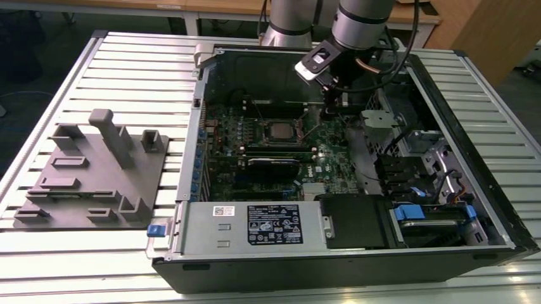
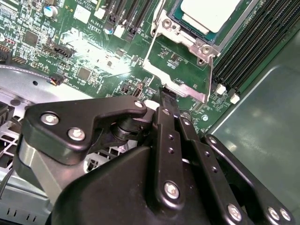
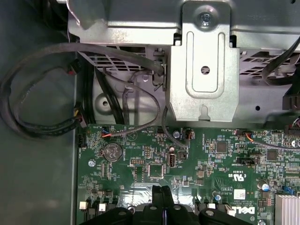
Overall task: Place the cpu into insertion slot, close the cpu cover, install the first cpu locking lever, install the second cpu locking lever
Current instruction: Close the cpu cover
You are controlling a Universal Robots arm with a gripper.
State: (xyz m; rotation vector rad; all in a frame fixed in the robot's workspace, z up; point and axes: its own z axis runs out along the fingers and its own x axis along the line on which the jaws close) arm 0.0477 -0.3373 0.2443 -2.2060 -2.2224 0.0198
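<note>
Desk: slatted metal, carrying an open computer case and a grey fixture tray, which are apart.
Computer case: lid off; holds a green motherboard, a labelled power supply and metal drive cages.
Insertion slot: on the motherboard, holding the chip.
Cpu cover: swung open beside the slot, with green board visible through its window.
Cpu: seated in the insertion slot, silver top uncovered.
Tool: inside the case, fingers pressed together, tips at the cover's free edge.

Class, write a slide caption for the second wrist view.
Shut gripper at the edge of the open cover; cpu seated in slot.
</note>
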